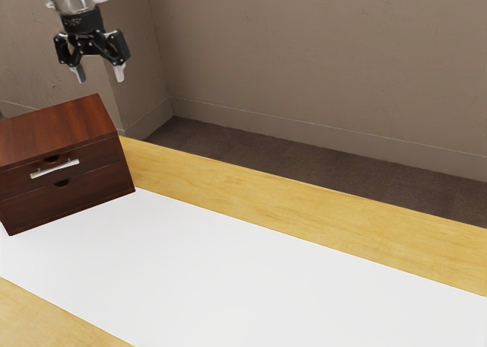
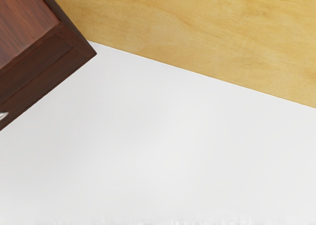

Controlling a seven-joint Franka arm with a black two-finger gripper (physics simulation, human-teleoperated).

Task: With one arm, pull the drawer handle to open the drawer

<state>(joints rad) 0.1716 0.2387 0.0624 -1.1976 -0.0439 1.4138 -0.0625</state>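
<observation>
A dark wooden cabinet [image 1: 57, 160] with two drawers stands at the exterior view's left, on the white mat. The upper drawer carries a silver bar handle [image 1: 54, 168] and sits flush with the front, shut. My black gripper [image 1: 99, 74] hangs high above the cabinet's top, near its far right corner, fingers spread open and empty. In the wrist view a corner of the cabinet [image 2: 34, 47] shows, with a sliver of the silver handle [image 2: 3, 115] at the frame's edge.
A white mat [image 1: 228, 278] covers the middle of the light wooden table [image 1: 319, 210]. Beyond the table's far edge lie dark floor and a beige wall.
</observation>
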